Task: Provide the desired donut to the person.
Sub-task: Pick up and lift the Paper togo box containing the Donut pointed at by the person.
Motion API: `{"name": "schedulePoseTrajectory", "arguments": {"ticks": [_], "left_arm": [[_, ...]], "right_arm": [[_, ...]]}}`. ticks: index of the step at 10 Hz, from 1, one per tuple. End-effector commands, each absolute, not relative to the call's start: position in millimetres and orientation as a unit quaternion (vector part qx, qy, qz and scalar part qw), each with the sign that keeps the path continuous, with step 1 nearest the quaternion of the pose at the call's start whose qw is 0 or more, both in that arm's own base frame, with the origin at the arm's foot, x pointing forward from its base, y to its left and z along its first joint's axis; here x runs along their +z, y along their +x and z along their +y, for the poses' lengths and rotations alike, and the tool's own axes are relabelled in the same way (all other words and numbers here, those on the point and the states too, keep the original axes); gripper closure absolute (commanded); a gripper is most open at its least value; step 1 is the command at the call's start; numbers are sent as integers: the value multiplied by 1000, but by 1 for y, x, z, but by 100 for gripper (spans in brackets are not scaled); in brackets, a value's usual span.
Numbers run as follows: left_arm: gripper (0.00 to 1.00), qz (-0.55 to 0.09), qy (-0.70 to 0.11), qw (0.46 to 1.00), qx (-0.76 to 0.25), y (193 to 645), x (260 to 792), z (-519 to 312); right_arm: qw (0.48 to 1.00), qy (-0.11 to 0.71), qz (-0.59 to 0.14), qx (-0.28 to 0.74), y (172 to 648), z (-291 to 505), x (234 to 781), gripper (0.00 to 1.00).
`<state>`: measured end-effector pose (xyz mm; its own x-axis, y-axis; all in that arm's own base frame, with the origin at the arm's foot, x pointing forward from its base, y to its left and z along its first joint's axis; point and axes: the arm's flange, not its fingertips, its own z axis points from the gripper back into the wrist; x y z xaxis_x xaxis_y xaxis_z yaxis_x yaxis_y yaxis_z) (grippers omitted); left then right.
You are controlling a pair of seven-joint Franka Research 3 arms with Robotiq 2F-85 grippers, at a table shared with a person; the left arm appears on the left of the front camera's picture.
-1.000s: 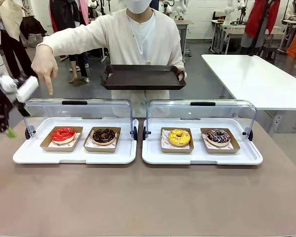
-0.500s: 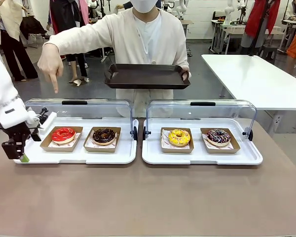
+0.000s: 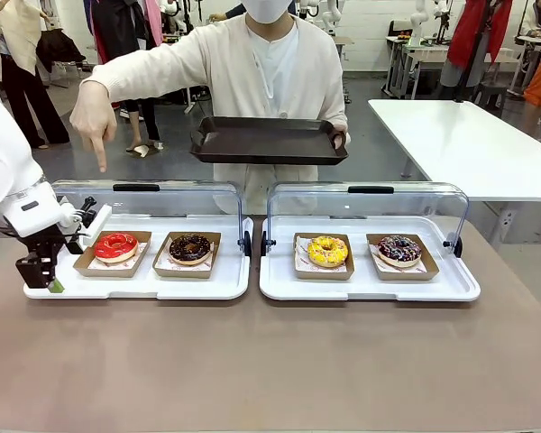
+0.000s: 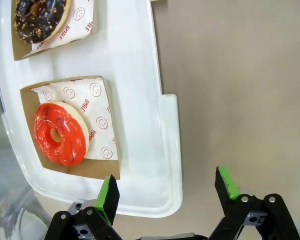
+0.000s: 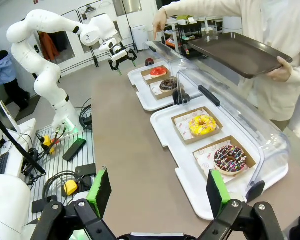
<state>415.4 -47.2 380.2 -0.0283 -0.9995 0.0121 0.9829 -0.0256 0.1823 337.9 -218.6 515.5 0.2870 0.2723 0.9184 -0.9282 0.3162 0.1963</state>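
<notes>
The person (image 3: 261,63) in a cream cardigan holds a dark tray (image 3: 269,140) in one hand. The other hand (image 3: 95,117) points a finger down over the red donut (image 3: 116,245). That donut (image 4: 60,133) lies in a cardboard boat at the left end of the left white tray (image 3: 135,287). My left gripper (image 3: 43,278) hangs open at that tray's left corner, a short way from the red donut, with nothing between its fingers (image 4: 109,197). My right gripper (image 5: 157,192) is open and empty, high over the table's near right side.
A chocolate donut (image 3: 190,248) shares the left tray. A yellow donut (image 3: 328,251) and a dark sprinkled donut (image 3: 399,249) sit in the right white tray (image 3: 370,287). Both clear lids (image 3: 149,203) stand raised at the back. Bare brown table (image 3: 270,361) lies in front.
My left arm has swung down and to the right, bringing its gripper to the left tray's corner. The person's pointing hand and dark tray shifted slightly right.
</notes>
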Motion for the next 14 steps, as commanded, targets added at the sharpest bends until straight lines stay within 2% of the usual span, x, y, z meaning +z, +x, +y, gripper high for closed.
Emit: {"name": "schedulePoseTrajectory", "arguments": {"ticks": [1, 5, 9, 12, 14], "left_arm": [[0, -61, 62, 693, -715, 414, 375, -49], [0, -66, 58, 694, -715, 415, 377, -48], [0, -51, 51, 668, -741, 441, 364, -49], [0, -44, 46, 677, -733, 469, 351, -38], [0, -43, 43, 677, -733, 472, 350, -37]], "right_arm": [[695, 398, -417, 430, 339, -219, 516, 0], [695, 398, -417, 430, 339, -219, 516, 0], [695, 398, -417, 430, 339, -219, 516, 0], [695, 398, -417, 430, 339, -219, 516, 0], [695, 398, -417, 430, 339, -219, 516, 0]]}}
